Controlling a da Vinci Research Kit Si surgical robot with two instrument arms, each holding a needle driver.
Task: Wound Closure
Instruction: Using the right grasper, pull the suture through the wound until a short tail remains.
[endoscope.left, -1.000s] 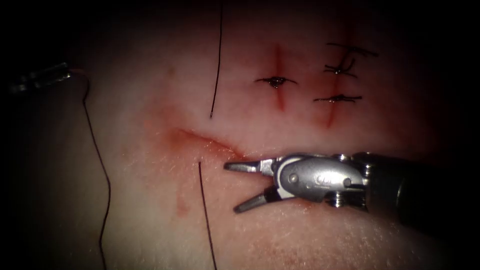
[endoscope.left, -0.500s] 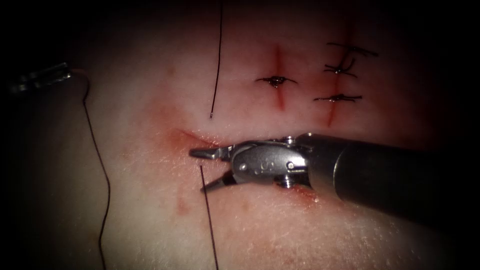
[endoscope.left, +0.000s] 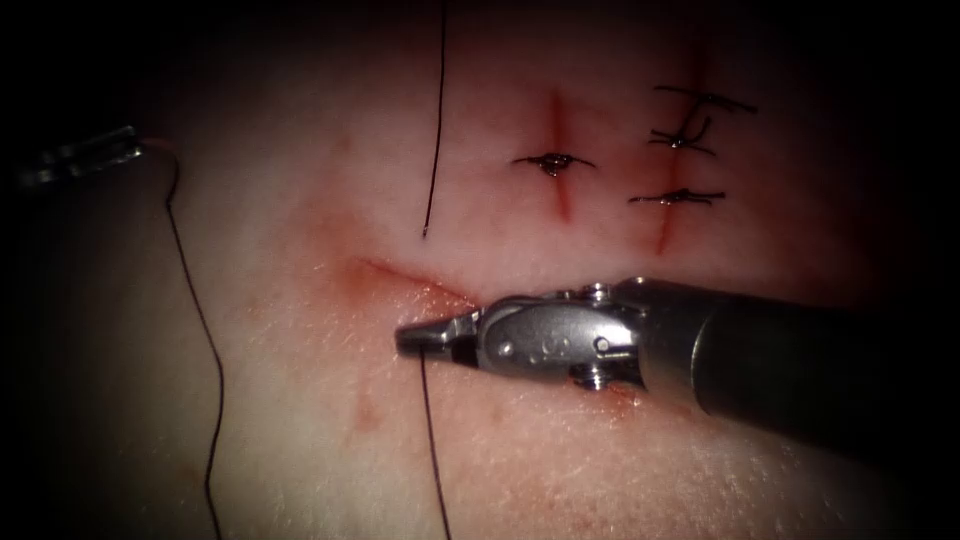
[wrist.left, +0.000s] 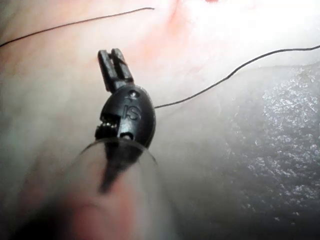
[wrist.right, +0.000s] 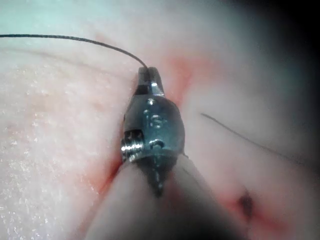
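Gripping the end of a thin dark thread (endoscope.left: 432, 440), the right arm's silver needle driver (endoscope.left: 425, 335) lies across the pale pink pork-belly tissue (endoscope.left: 300, 420) with its jaws closed together; the thread runs from the jaw tips down toward the lower edge of the endoscope view. A second ago these jaws stood wide open to the right of that thread end, and they have since slid left and closed on it. The tips sit near the upper-left end of the reddened cut (endoscope.left: 400, 282), which runs down to the right beneath the tool and carries a smear of red fluid. The right wrist view shows the same tool (wrist.right: 149, 76) pinched on the thread (wrist.right: 75, 40) right at its tips. Another loose length of dark thread (endoscope.left: 434, 130) hangs down from the top and ends just above the cut. The left arm's dark needle driver (wrist.left: 116, 62) hovers over the tissue with its jaws nearly together and nothing between them, a thread (wrist.left: 235, 72) passing beside it. Two earlier cuts, already stitched with dark knots (endoscope.left: 552, 161), lie at upper right. The curved needle cannot be made out.
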